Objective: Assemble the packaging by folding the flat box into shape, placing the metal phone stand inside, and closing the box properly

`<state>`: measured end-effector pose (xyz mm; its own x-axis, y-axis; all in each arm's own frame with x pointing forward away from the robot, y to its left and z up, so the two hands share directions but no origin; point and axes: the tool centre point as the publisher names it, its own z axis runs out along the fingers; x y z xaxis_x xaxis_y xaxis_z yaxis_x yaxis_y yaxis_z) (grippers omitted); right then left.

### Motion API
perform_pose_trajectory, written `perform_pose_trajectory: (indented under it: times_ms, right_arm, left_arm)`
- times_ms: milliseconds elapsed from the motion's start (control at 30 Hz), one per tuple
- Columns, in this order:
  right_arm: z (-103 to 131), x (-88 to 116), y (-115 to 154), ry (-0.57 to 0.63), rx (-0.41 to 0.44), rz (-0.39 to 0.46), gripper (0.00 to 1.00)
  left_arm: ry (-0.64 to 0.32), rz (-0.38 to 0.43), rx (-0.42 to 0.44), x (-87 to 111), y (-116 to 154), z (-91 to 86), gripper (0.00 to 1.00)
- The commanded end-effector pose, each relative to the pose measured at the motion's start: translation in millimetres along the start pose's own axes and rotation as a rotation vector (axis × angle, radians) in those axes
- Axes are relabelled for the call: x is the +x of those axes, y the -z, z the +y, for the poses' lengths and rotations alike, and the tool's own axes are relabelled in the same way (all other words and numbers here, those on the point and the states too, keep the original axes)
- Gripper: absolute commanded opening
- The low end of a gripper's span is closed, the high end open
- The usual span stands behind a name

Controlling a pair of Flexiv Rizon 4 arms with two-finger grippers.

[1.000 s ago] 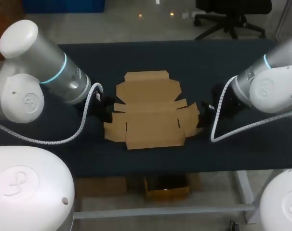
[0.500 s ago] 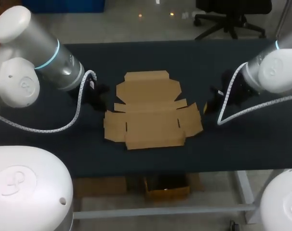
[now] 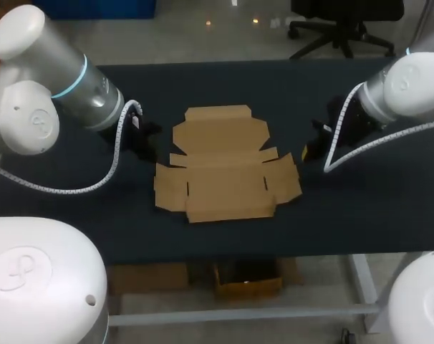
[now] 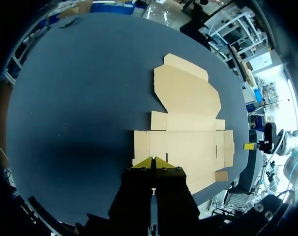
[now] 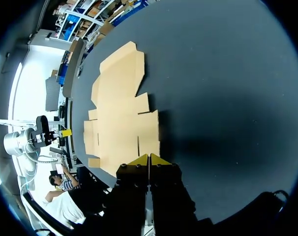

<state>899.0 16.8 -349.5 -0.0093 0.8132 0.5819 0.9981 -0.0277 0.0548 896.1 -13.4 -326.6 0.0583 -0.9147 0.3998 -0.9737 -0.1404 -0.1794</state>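
ROBOTICS LAB: Two white jointed machines, the left arm (image 3: 56, 82) and the right arm (image 3: 410, 89), flank a flat box (image 3: 224, 168) of brown cardboard lying unfolded at the middle of a dark-covered surface (image 3: 224, 82). Pale cables (image 3: 66, 192) loop from each arm on either side of the flat box. Bulky white arm bases (image 3: 38, 279) stand at its near side, the marks of a test bench rather than a home or shop.

No writing can be read here. The flat box (image 3: 224, 166) is plain brown card (in every view). The left arm's joint cap (image 3: 32, 123) bears only a moulded swirl.
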Motion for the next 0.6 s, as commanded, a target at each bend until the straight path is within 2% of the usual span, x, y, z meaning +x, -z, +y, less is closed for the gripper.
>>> perform_pose_trajectory:
  times_ms: [33, 200, 367, 600]
  right_arm:
    - [2, -1, 2, 0.001, 0.016, 0.006, 0.00]
    - [2, -1, 2, 0.001, 0.016, 0.006, 0.00]
    - [13, -5, 8, 0.050, -0.026, -0.035, 0.00]
    - [31, -19, 5, 0.085, -0.041, -0.013, 0.00]
  left_arm:
    - [0.000, -0.003, 0.000, 0.3, 0, -0.2, 0.00]
    - [0.000, -0.003, 0.000, 0.3, 0, -0.2, 0.00]
    - [-0.032, 0.003, 0.009, 4.4, -4, -8.6, 0.00]
    - [-0.040, 0.001, 0.018, 3.5, -15, -24.0, 0.00]
